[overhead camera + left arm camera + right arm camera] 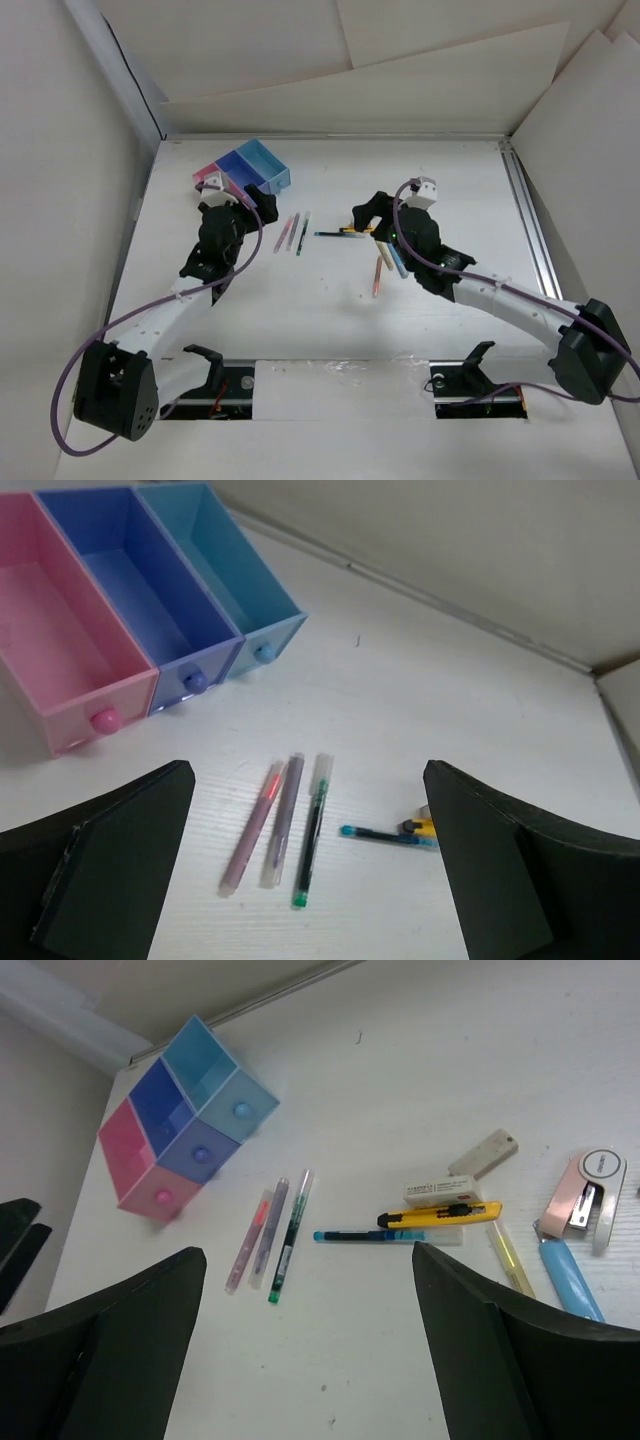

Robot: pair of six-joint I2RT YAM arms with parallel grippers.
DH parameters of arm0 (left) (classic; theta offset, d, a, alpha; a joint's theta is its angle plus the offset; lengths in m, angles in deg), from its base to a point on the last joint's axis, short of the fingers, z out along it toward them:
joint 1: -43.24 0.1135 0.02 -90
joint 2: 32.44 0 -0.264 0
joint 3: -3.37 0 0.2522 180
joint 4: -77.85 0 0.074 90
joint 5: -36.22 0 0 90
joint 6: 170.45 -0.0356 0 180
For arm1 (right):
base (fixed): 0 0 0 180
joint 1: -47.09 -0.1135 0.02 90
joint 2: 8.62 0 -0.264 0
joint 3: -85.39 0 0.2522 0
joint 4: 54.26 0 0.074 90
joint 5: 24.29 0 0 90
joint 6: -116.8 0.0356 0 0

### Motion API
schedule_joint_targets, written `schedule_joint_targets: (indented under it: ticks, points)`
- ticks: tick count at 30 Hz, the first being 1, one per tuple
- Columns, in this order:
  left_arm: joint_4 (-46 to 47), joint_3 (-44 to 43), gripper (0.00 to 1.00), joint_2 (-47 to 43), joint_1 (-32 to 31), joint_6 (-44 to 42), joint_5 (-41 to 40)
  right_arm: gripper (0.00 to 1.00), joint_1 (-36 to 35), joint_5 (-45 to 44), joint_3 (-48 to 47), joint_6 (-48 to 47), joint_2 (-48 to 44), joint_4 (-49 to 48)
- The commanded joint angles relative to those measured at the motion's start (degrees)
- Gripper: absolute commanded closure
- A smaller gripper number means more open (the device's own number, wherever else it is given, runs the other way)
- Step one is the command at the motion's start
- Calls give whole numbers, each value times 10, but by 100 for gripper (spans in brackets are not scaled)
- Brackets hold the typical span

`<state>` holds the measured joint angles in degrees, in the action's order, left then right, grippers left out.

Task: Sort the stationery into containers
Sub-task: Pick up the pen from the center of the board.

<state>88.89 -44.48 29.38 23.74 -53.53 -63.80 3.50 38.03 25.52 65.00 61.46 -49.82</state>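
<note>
The three joined containers (246,168), pink (60,650), purple-blue (140,600) and light blue (225,580), stand open and empty at the back left. A pink pen (252,828), a purple-grey pen (282,820) and a green pen (312,830) lie side by side, with a dark blue pen (385,835) to their right. My left gripper (310,880) is open and empty to the left of them. My right gripper (310,1350) is open and empty over the table near the blue pen (365,1235). Erasers (442,1190) (483,1153), a pale-yellow stick (510,1257) and a light-blue stick (572,1280) lie further right.
A yellow box cutter (440,1216) lies next to the blue pen, and a pink stapler-like item (585,1190) lies at the far right. An orange pen (378,275) lies to the left of the right arm. White walls enclose the table (330,320) on three sides.
</note>
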Motion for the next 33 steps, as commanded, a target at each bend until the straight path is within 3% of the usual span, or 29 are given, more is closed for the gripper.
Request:
schedule_joint_targets:
  ticks: [1, 3, 4, 5, 8, 9, 10, 12, 16, 17, 18, 19, 20, 22, 24, 28, 31, 33]
  points:
    - [47, -4, 0, -36, -1, 23, 5, 10, -6, -18, -21, -3, -1, -9]
    - [-6, -41, 0, -24, -1, 60, -29, 10, -6, -18, -21, -3, -1, -9]
    - [-76, -58, 0, -16, -1, 87, -62, 10, -6, -12, -21, -3, 4, -9]
    - [-90, -76, 0, -4, -1, 96, -48, 11, -6, -12, -21, -3, 4, -9]
    - [-64, -59, 0, -15, -1, 79, 33, 41, -1, -12, -21, -3, 4, -9]
    - [-43, -22, 0, -44, -1, 79, 42, 54, -1, -12, -21, -3, 4, -4]
    - [-21, -2, 0, -58, 7, 79, 50, 80, -1, -12, -21, -3, 4, -3]
    - [29, 37, 0, -77, 32, 86, 81, 100, -1, -12, -21, -3, -2, 2]
    - [11, 6, 0, -27, 40, 67, 134, 100, 4, -12, -21, -3, -2, 7]
    - [11, 6, 5, -16, 40, 53, 153, 100, 4, -12, -27, -3, -2, 7]
    - [17, 0, 35, -10, 40, 45, 161, 100, 4, -12, -27, -3, -2, 7]
    - [25, 0, 77, -2, 40, 45, 161, 100, 4, -12, -27, -3, 3, 12]
    - [19, 0, 100, -2, 40, 45, 161, 100, 4, -18, -27, 3, 3, 12]
    - [-26, -21, 97, 21, 25, 25, 121, 100, 10, -24, -33, 3, 3, 25]
    - [-68, -60, 75, 46, -12, 10, 84, 97, 16, -24, -33, 8, 3, 33]
    - [-149, -104, 55, 126, -53, 4, 13, 74, 21, -18, -33, 14, -2, 33]
    - [-214, -144, 53, 188, -63, 4, -43, 71, 26, -6, -33, 14, -2, 33]
    - [-247, -170, 66, 222, -69, 10, -65, 71, 32, 0, -33, 14, -2, 33]
